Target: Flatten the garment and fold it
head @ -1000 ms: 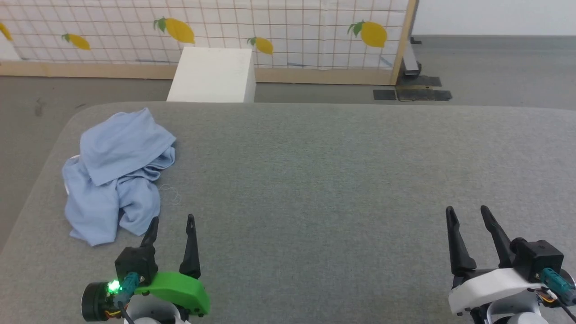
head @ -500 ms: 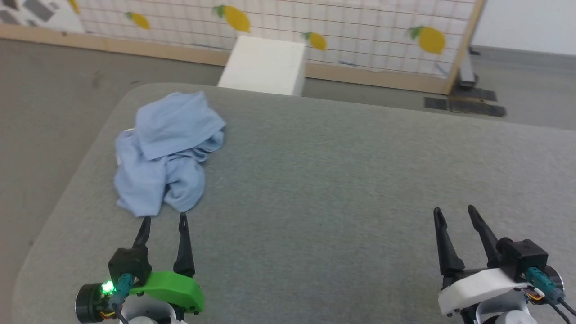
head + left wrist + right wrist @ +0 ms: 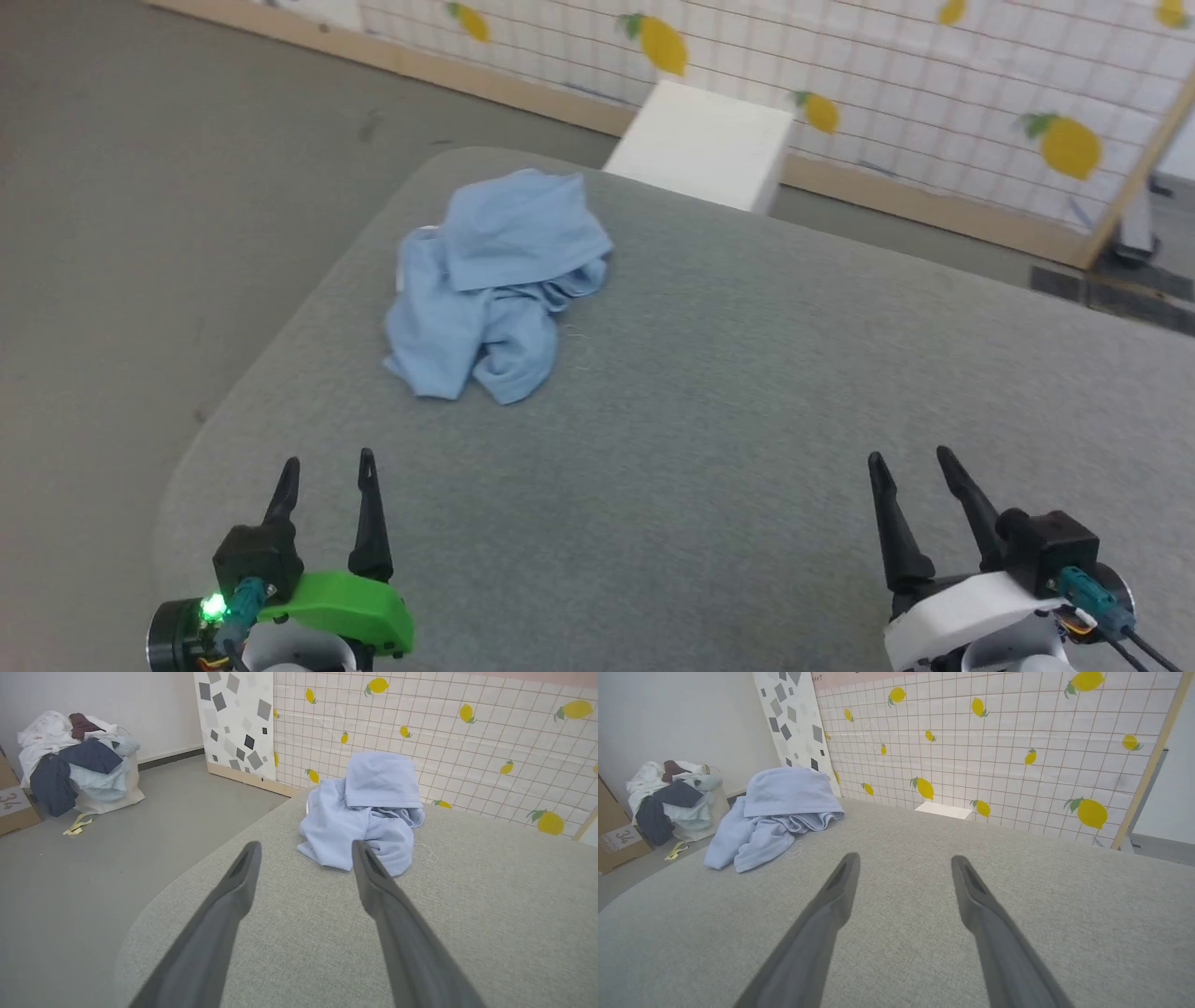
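Note:
The garment [image 3: 495, 280], a light blue T-shirt, lies crumpled in a heap near the far left corner of the grey table [image 3: 747, 420]. It is also seen ahead in the left wrist view [image 3: 364, 812] and to the left in the right wrist view [image 3: 775, 812]. My left gripper [image 3: 327, 464] hovers open over the table's near left part, short of the heap, with nothing between its fingers. Far to the right, my right gripper [image 3: 908, 455] is open and empty above the table.
A white box [image 3: 705, 145] stands on the floor behind the table, before a lemon-patterned screen [image 3: 934, 84]. A basket piled with clothes [image 3: 74, 760] and a cardboard box [image 3: 616, 830] sit on the floor to the left. The table's left edge is rounded.
The head camera has swung left, so the whole scene shifts right in view. The garment lies as before and both grippers stay open.

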You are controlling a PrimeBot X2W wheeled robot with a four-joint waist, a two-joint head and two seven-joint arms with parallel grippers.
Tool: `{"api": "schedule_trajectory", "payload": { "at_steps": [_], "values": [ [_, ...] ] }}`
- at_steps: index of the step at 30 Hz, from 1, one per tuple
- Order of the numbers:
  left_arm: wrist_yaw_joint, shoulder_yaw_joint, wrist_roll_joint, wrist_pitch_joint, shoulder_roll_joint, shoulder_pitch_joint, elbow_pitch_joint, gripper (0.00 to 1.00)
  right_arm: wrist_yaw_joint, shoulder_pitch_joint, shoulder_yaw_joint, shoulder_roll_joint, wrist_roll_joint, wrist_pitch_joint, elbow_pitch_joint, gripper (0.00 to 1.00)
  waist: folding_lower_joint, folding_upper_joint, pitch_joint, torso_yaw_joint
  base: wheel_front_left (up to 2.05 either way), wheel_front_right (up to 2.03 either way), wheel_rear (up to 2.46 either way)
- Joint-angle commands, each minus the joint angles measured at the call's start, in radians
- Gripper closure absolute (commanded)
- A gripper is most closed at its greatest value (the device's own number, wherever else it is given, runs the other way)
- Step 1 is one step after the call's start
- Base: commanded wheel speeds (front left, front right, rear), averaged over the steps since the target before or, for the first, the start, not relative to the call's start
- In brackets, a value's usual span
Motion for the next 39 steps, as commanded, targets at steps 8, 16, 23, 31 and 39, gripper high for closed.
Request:
{"api": "schedule_trajectory", "payload": {
  "at_steps": [8, 16, 23, 31, 39],
  "values": [
    [-0.006, 0.009, -0.005, -0.018, -0.004, 0.018, 0.009, 0.00, -0.001, -0.006, 0.010, 0.001, 0.019, -0.021, 0.028, 0.00, 0.0000, 0.0000, -0.015, 0.105, 0.00, 0.00, 0.00],
    [-0.004, 0.012, -0.009, -0.018, -0.004, 0.019, 0.008, 0.00, -0.001, -0.011, 0.013, 0.001, 0.016, -0.021, 0.032, 0.00, 0.0000, 0.0000, -0.011, 0.101, 0.00, 0.00, 0.00],
    [-0.020, 0.020, -0.026, -0.018, -0.004, 0.005, 0.022, 0.00, -0.001, -0.017, 0.017, 0.001, 0.018, -0.021, 0.031, 0.00, 0.0000, 0.0000, -0.005, 0.085, 0.00, 0.00, 0.00],
    [-0.073, 0.043, -0.053, -0.018, 0.013, -0.114, 0.042, 0.00, -0.001, -0.050, 0.017, 0.001, -0.008, -0.021, 0.018, 0.00, 0.0000, 0.0000, 0.049, 0.036, 0.00, 0.00, 0.00],
    [-0.111, 0.059, -0.100, -0.018, 0.061, -0.352, 0.137, 0.00, -0.001, -0.098, 0.005, 0.001, -0.058, -0.021, 0.000, 0.00, 0.0000, 0.0000, 0.164, -0.030, 0.00, 0.00, 0.00]
  ]
}}
